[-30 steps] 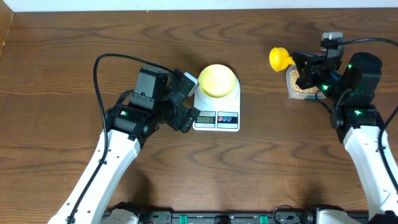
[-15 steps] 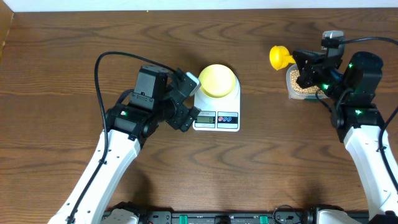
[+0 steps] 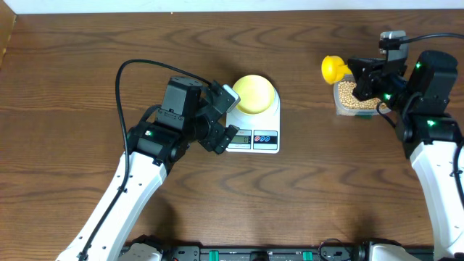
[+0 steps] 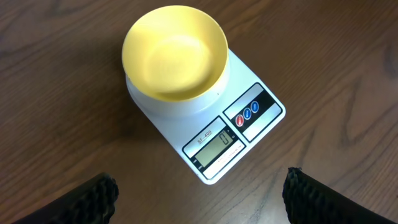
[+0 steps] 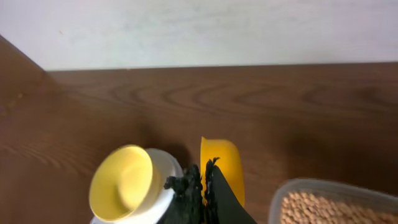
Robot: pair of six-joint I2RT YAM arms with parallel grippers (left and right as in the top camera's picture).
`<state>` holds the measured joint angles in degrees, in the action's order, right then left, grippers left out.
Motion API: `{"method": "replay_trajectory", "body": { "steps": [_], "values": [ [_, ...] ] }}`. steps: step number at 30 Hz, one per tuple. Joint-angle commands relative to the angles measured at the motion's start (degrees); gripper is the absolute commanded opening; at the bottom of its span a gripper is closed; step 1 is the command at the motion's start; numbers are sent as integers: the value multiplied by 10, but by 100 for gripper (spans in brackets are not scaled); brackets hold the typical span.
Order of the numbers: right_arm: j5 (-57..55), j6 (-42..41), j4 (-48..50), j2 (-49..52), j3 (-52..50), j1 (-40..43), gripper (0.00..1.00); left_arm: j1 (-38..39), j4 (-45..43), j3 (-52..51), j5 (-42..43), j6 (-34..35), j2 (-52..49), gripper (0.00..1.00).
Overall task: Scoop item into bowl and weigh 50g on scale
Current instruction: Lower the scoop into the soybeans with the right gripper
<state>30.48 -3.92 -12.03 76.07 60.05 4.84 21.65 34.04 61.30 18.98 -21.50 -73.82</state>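
**Scoop over the tub, bowl waiting well to the side**

Scoop (image 3: 333, 69) comes first, since your right gripper (image 3: 360, 85) is clamped shut on its handle. The handle runs from the gripper toward the table's middle, and the yellow cup sticks out past the tub's (image 3: 353, 98) inner edge, seemingly lifted off the wood. The wrist view shows the cup on edge beside the fingers, and you cannot tell from any view whether it carries beans. The beans (image 3: 351, 96) lie just beneath and beside that gripper in the tub, a tan heap.

Look farther across and you find the bowl (image 3: 253, 93) sitting empty on the scale (image 3: 252, 125), well apart from the tub. So from the scoop, the bowl lies straight along the handle's line, away from your right arm's base.

Your left gripper (image 3: 222, 116) stands wide open with nothing in it, just beside the scale's near corner. It is the nearer arm to the bowl, yet the scoop is in the right, so the load has to travel across.
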Motion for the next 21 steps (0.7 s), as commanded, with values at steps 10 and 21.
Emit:
{"method": "replay_trajectory", "body": {
  "steps": [10,21],
  "values": [
    [-176,116,-95,-4,44,38,1,1,0,-4,0,-10,8,87],
    [-229,177,-109,61,44,41,1,1,0,-4,0,-10,8,87]
  ]
}}
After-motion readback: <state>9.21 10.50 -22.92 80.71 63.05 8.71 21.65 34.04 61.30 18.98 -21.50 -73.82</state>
